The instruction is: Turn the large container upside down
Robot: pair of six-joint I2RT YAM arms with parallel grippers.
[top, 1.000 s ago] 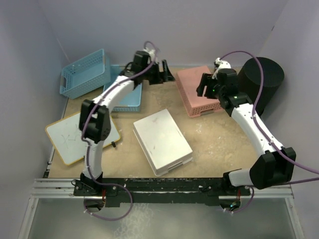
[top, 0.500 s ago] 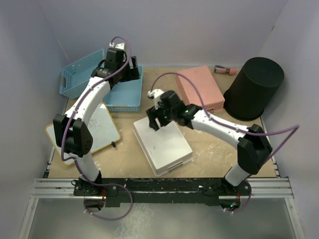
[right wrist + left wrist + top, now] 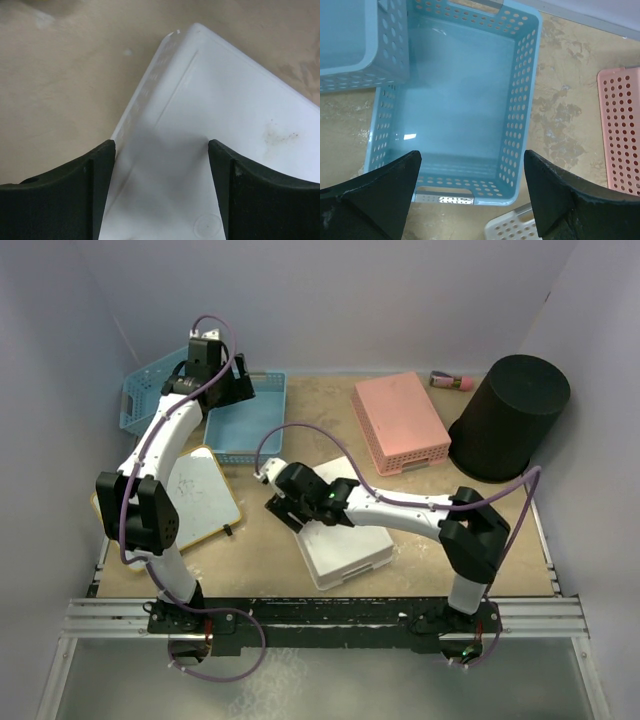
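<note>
A large light-blue perforated container (image 3: 245,428) stands upright, open side up and empty, at the back left. My left gripper (image 3: 232,390) hovers over it, open and empty. In the left wrist view the container (image 3: 460,100) fills the frame and my left gripper (image 3: 472,195) hangs above its near handle wall. A white container (image 3: 350,540) lies bottom up in the middle of the table. My right gripper (image 3: 283,502) is open above its left corner. In the right wrist view my right gripper (image 3: 162,190) straddles the flat white bottom (image 3: 225,100).
A smaller blue basket (image 3: 150,390) lies tilted at the far left, also in the left wrist view (image 3: 350,40). A pink basket (image 3: 400,422) lies bottom up at the back. A black bin (image 3: 512,415) stands at the right. A whiteboard (image 3: 195,498) lies front left.
My left arm has swung left from the back middle to above the blue container. My right arm has swung from the pink basket down and left to the white container's left corner.
</note>
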